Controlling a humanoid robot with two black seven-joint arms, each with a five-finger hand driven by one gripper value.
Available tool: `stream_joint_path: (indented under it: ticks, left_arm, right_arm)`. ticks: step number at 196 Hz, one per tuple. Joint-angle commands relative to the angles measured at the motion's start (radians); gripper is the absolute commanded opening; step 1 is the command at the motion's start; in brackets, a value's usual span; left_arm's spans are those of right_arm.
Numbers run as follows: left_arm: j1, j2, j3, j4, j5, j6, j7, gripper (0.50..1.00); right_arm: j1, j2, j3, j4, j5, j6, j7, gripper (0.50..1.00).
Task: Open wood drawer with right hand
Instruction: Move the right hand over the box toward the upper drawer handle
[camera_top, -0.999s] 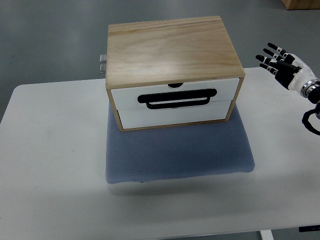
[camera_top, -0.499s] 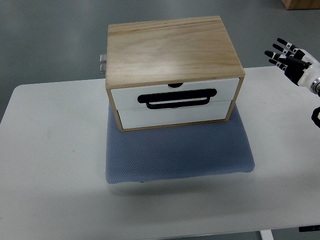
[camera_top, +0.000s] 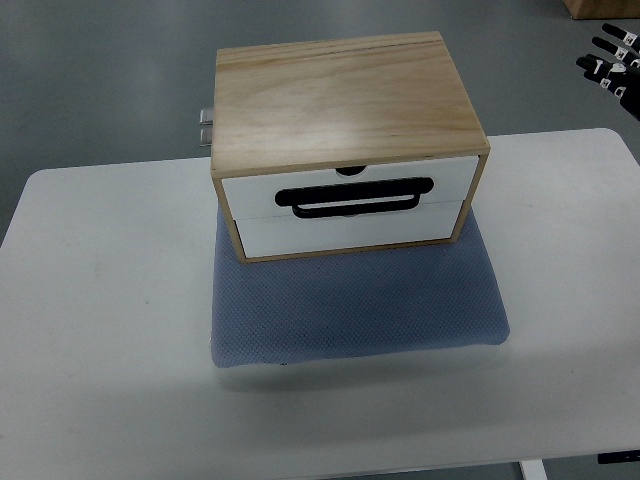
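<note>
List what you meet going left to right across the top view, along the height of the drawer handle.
Bare white table → wooden drawer box with its black handle → bare table again → right robot hand, higher up at the right edge.

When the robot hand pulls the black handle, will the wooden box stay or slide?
The wooden box probably stays: it looks broad, low and sits on a textured blue mat. The mat itself may creep on the smooth white table.

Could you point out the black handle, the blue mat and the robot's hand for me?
black handle (camera_top: 354, 196): top view, middle of the bar.
blue mat (camera_top: 360, 300): top view, bare front area.
right hand (camera_top: 612, 60): top view, fingers at the upper right edge.
</note>
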Motion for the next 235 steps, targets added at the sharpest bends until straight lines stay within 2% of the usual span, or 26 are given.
stream_joint_path:
  ticks: [1,63,98,146,168,179,180,188,198,199,201,235]
  left_arm:
    - [0.001,0.0,0.001,0.0,0.0,0.0,0.0,1.0]
    - [0.001,0.0,0.0,0.0,0.0,0.0,0.0,1.0]
    - [-0.001,0.0,0.0,0.0,0.0,0.0,0.0,1.0]
    - [0.001,0.0,0.0,0.0,0.0,0.0,0.0,1.0]
    - [-0.001,0.0,0.0,0.0,0.0,0.0,0.0,1.0]
    - [-0.001,0.0,0.0,0.0,0.0,0.0,0.0,1.0]
    - [0.001,0.0,0.0,0.0,0.0,0.0,0.0,1.0]
    - [-0.001,0.0,0.001,0.0,0.0,0.0,0.0,1.0]
    - [-0.001,0.0,0.001,0.0,0.0,0.0,0.0,1.0]
    - [0.001,0.0,0.001,0.0,0.0,0.0,0.0,1.0]
    - [-0.001,0.0,0.001,0.0,0.0,0.0,0.0,1.0]
    - [0.001,0.0,0.0,0.0,0.0,0.0,0.0,1.0]
  right_arm:
    - [-0.001,0.005,0.001,-0.002,-0.003,-0.001,0.0,0.942]
    - [0.019,-0.007,0.0,0.018,0.006,0.001,0.011,0.942]
    - [0.088,-0.113,-0.085,0.075,0.002,0.033,0.011,0.942]
    - [0.346,-0.245,-0.382,0.182,0.0,0.087,0.011,0.942]
    - [0.505,-0.292,-0.551,0.258,-0.008,0.136,0.005,0.942]
    - [0.505,-0.292,-0.551,0.258,-0.008,0.136,0.005,0.942]
    - [0.596,-0.301,-0.647,0.293,-0.014,0.169,0.003,0.942]
    - [0.666,-0.303,-0.715,0.317,-0.017,0.191,0.003,0.942]
    - [0.666,-0.303,-0.715,0.317,-0.017,0.191,0.003,0.942]
    - [0.745,-0.303,-0.793,0.349,-0.017,0.209,0.0,0.942]
    - [0.763,-0.303,-0.809,0.359,-0.017,0.214,0.0,0.942]
    - [0.958,-0.292,-0.967,0.472,-0.052,0.272,-0.023,0.942]
